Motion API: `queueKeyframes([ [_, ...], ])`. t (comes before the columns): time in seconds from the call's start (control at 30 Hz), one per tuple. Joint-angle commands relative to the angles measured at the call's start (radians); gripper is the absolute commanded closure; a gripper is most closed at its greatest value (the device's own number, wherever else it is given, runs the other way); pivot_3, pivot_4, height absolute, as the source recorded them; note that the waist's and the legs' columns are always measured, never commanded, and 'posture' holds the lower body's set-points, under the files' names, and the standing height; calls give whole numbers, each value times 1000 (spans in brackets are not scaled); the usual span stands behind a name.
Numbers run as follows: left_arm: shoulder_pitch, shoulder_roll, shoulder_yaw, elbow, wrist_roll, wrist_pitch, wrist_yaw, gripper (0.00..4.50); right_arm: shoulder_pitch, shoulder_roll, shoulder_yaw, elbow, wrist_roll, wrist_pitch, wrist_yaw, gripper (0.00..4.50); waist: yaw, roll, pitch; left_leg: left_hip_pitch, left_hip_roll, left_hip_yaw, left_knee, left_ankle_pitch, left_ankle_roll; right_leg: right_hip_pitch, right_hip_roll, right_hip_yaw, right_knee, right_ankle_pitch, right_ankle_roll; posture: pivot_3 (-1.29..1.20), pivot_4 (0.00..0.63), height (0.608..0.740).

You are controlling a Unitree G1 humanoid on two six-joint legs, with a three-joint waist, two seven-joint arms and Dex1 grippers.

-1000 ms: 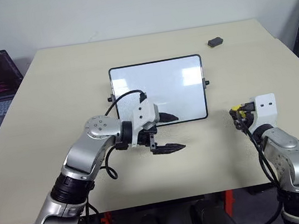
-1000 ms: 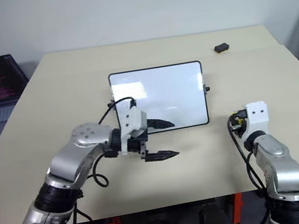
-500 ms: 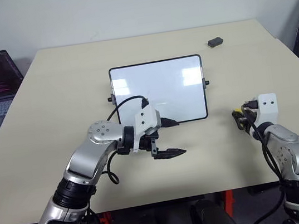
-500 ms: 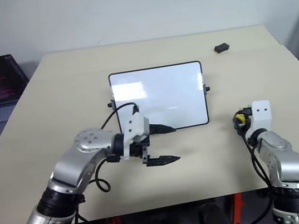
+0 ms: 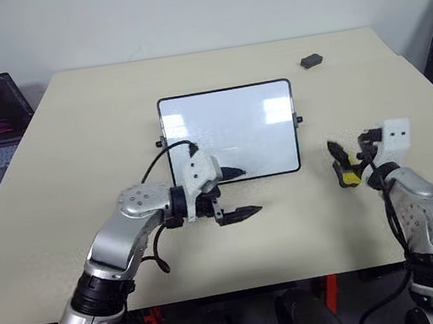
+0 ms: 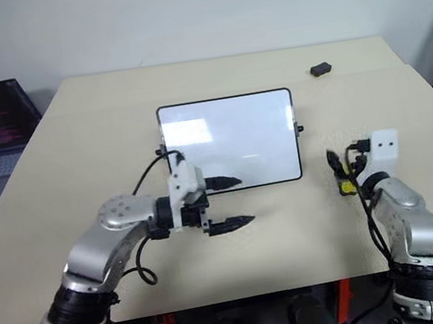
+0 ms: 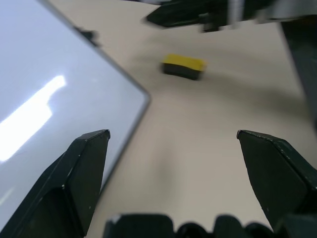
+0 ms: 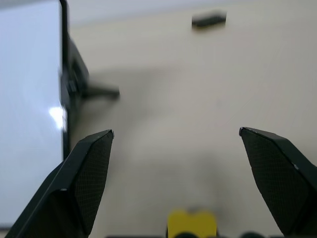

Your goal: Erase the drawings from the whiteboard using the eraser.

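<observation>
- Right pincer [image 5: 345, 161] gapes wide over the eraser [image 5: 352, 179] lying on the worktop [image 5: 291, 224]; any nudge could skid it away.
- Left pincer [image 5: 236, 192], spread wide and empty, could bump the whiteboard [image 5: 230, 131], whose face looks clean.

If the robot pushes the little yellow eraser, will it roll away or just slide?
Probably slide. The eraser looks like a flat-sided block lying on the table, so it has nothing round to roll on. It looks small beside the whiteboard, so it is likely light. Its low shape suggests it is unlikely to tip.
</observation>
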Motion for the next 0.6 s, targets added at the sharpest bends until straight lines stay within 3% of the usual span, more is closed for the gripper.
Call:
queueKeyframes([
  [0.03, 26, -47, 155, -40, -11, 0, 174, 0, 1, -19, -60, -17, -15, -123, -39, 7, 4, 0, 0, 0, 0, 0, 0, 0, 0, 0, 0, 0, 0, 0, 0, 0, 150, 740],
  [0.13, 141, -96, 363, -68, 38, -10, 400, 0, 20, -55, -151, 137, -70, -321, -90, 7, 2, 0, 0, 1, 0, 0, 0, 0, 0, 0, -2, 2, 0, 0, 0, 0, 150, 740],
  [0.27, 238, -103, 472, -92, 109, -69, 533, 0, 5, -159, -181, 458, -100, -504, -43, 7, 5, 0, 0, 1, -1, 2, 0, 0, 0, 0, -5, 1, -1, 3, -5, 0, 150, 740],
  [0.43, 268, -144, 524, -51, 196, -116, 702, 0, -112, -293, -208, 880, -110, -736, -10, 7, 4, 1, 0, 5, -2, 6, 0, 0, 1, 5, -3, 2, 0, 2, -3, 0, 150, 740],
  [0.6, 249, -144, 500, 33, 219, -144, 725, 0, -169, -366, -173, 1076, -127, -846, 9, 7, 4, 0, -1, 9, -2, 8, 0, 1, 1, 8, -2, 4, -1, 1, 1, 0, 150, 740],
])
